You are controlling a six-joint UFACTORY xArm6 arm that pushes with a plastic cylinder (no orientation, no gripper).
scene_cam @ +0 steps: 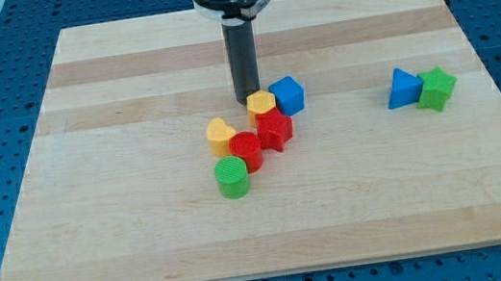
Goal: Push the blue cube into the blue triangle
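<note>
The blue cube [289, 95] sits near the board's middle, touching a yellow block [261, 104] on its left. The blue triangle [403, 88] lies far to the view's right, touching a green star-shaped block [438, 89]. My tip [247, 99] stands just left of the yellow block and above it in the view, so the yellow block is between the tip and the blue cube. The rod rises to the arm's head at the view's top.
A cluster lies below the cube: a red star-like block [275, 130], a red cylinder [246, 151], a yellow heart-shaped block [221, 137] and a green cylinder [232, 177]. The wooden board [145, 222] rests on a blue perforated table.
</note>
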